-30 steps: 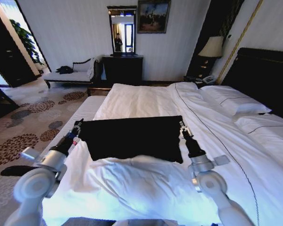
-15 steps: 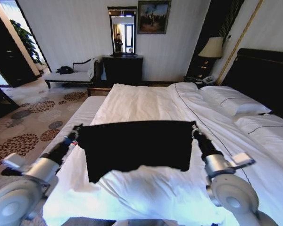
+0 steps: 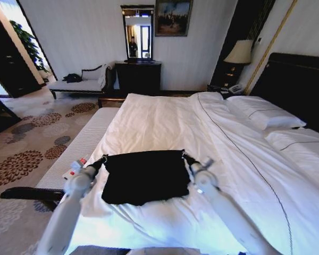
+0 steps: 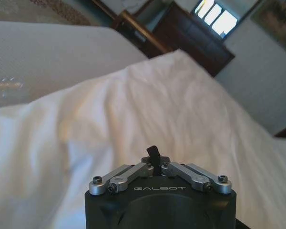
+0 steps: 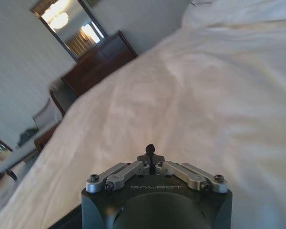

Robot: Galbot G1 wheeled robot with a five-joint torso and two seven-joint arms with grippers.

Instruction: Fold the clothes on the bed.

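Note:
The clothes, a black T-shirt, lie as a compact dark rectangle on the white duvet of the bed, near its foot. My left gripper is shut on the shirt's far left corner. At the far right corner, my right gripper is shut on it too. In the left wrist view a small tab of black fabric sticks up between the closed fingers of the left gripper. The right gripper pinches a similar black tab. The lettering on both grippers is visible.
A small white tube with a red cap lies on the pale padded surface left of the bed. White pillows rest against the dark headboard. A dark dresser and a bench stand by the far wall.
Both arms have stretched forward and down. The shirt, held up and spread wide half a second ago, now rests on the duvet farther from me, with the grippers closer together.

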